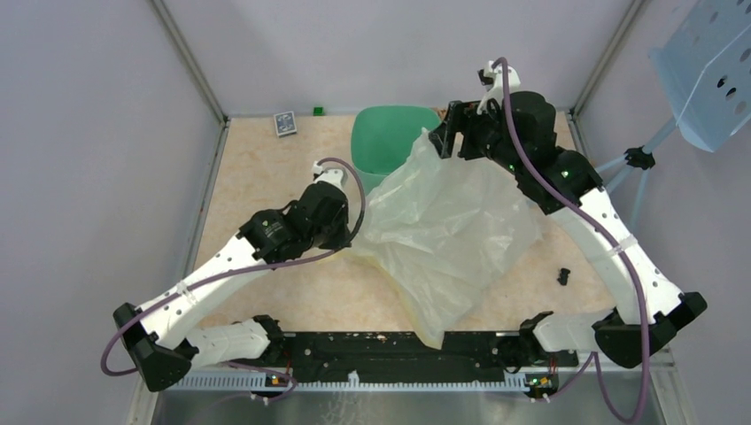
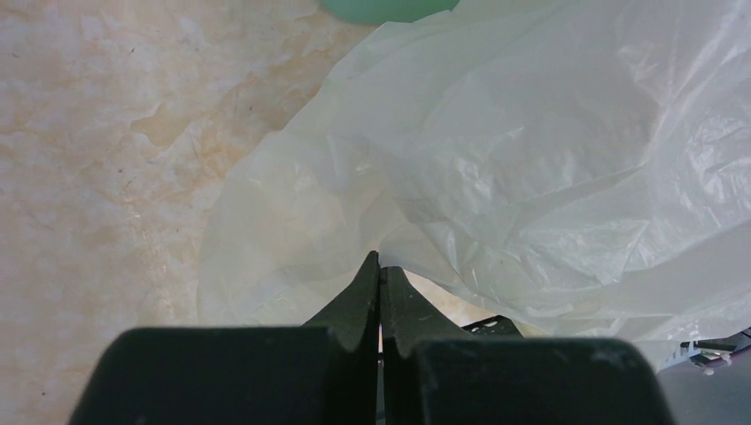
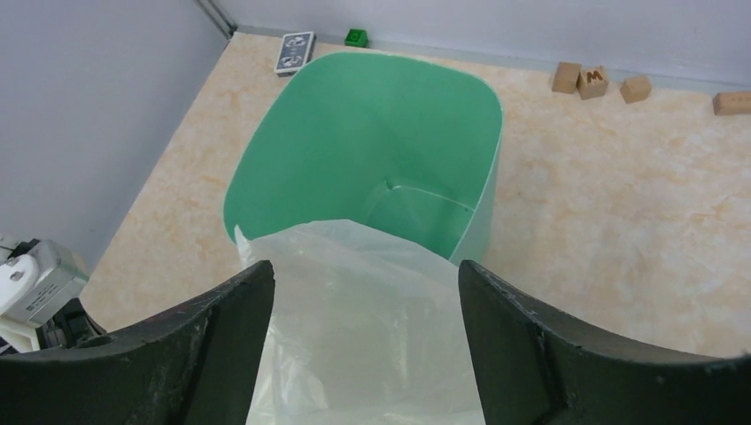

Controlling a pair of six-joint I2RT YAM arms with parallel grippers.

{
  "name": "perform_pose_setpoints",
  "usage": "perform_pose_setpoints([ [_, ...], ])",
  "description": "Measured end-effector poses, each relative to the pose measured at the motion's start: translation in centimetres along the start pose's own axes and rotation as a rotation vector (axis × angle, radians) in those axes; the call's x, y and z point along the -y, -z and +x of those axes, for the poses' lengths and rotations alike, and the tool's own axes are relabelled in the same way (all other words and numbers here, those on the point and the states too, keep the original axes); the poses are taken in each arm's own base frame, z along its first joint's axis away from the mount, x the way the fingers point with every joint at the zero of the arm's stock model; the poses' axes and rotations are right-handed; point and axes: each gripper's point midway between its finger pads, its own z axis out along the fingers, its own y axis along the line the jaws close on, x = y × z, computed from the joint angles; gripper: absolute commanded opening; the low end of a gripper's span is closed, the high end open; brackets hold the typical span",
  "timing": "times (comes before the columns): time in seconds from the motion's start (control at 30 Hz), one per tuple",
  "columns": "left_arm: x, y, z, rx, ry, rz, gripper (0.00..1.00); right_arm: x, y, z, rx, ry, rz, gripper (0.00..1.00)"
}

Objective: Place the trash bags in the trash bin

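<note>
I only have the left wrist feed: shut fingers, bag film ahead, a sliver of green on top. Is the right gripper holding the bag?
Observer: No. The right gripper is open, fingers wide apart, with the trash bag between them.
Operator: Is any of it at the bin?
Observer: Only an edge, lying over the trash bin rim on the right gripper's side.
Operator: And the rest?
Observer: It is held up over the table by the left gripper, trailing to the near edge between the arm bases.
</note>
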Motion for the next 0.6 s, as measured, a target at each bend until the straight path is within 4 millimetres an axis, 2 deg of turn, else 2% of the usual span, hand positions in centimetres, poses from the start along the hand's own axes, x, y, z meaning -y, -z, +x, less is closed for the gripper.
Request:
perform_pose_setpoints([
  [0.27, 0.4, -0.3, -0.6, -0.002, -0.045, 0.002, 0.0, -0.8, 1.1, -0.9, 0.028, 0.061, -0.059, 0.74],
  [0.47, 0.6, 0.0, -1.0, 0.002, -0.063, 0.009, 0.0, -0.6, 1.0, -0.8, 0.028, 0.077, -0.052, 0.63],
  [0.6, 0.7, 0.3, -1.2, 0.002, -0.066, 0.013, 0.0, -0.5, 0.0, -0.2, 0.004, 0.08, -0.046, 0.63],
])
